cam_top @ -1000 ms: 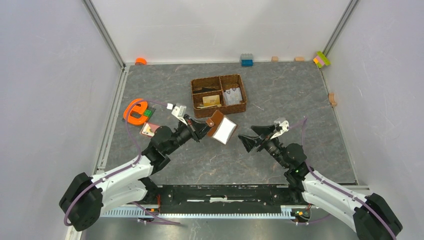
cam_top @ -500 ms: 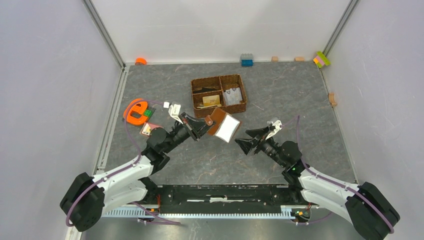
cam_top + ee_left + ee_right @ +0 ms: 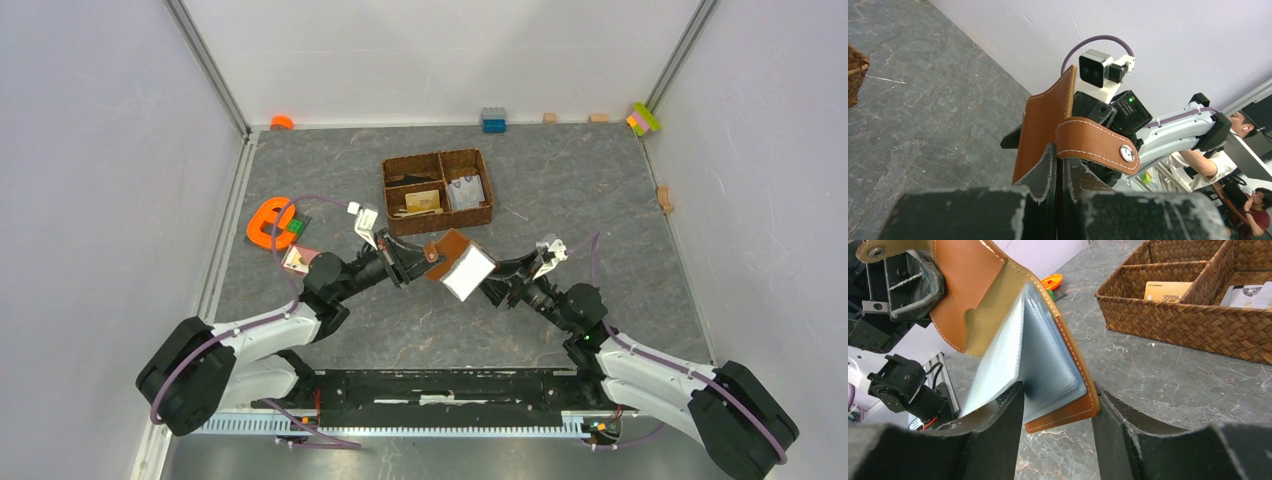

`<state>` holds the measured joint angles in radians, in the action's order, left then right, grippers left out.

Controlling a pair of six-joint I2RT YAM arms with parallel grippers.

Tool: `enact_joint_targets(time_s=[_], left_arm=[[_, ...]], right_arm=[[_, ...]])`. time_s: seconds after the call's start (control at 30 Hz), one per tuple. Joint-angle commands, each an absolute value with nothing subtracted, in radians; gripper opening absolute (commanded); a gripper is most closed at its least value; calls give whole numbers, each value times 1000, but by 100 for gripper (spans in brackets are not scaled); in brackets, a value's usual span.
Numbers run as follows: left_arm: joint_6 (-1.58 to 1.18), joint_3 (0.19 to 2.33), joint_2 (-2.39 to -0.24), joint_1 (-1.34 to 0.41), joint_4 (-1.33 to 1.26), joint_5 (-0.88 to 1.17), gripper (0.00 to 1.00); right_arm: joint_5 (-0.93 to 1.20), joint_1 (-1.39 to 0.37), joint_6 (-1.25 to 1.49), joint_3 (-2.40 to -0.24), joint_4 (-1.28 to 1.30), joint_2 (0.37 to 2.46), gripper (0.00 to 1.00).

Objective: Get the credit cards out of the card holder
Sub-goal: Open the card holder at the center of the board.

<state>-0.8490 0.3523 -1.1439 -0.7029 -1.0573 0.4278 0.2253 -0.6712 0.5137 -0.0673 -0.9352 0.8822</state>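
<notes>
The card holder (image 3: 455, 262) hangs spread open above the grey table (image 3: 600, 200), between the two arms and near the woven basket (image 3: 437, 222). The left gripper (image 3: 1060, 172) is clamped tight on its brown outer flap. The right gripper (image 3: 1058, 400) is half open and closing, one finger on either side of the pale grey-blue inner leaves, not yet closed on them. A gold-tan credit card (image 3: 1168, 291) lies in a basket compartment.

Card holder (image 3: 458, 262) up off the tabletop (image 3: 580, 200) between 2 claws, left claw (image 3: 422, 258) on its left edge, right claw (image 3: 487, 284) straddling its right half, basket (image 3: 440, 221) behind, 1 card (image 3: 423, 201) in the front-left compartment, other cards (image 3: 466, 192) in the right.
</notes>
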Motion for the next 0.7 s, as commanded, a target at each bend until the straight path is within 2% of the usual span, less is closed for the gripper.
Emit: enact_joint_targets(time_s=[0.0, 0.07, 0.27, 0.37, 0.43, 0.5, 0.63, 0.67], left_arm=[[-867, 397, -1154, -712, -1129, 457, 2], [-843, 403, -1162, -715, -1084, 427, 2], [-799, 422, -1233, -716, -1020, 360, 2], [-793, 440, -1274, -716, -999, 356, 2], [-789, 454, -1296, -716, -979, 354, 2], [-783, 471, -1315, -720, -958, 359, 2], [-705, 549, -1351, -760, -802, 319, 3], [-658, 579, -1359, -782, -738, 287, 6]], right_arm=[[244, -672, 534, -63, -1021, 863, 50], [248, -672, 549, -65, -1042, 871, 43], [350, -672, 593, -205, -971, 1022, 45], [422, -673, 610, -258, -989, 1101, 42], [414, -673, 615, -223, -1049, 1111, 41], [373, -673, 621, -176, -1112, 1099, 33], [292, -673, 530, -195, -900, 1042, 26], [274, -673, 532, -189, -890, 1031, 26]])
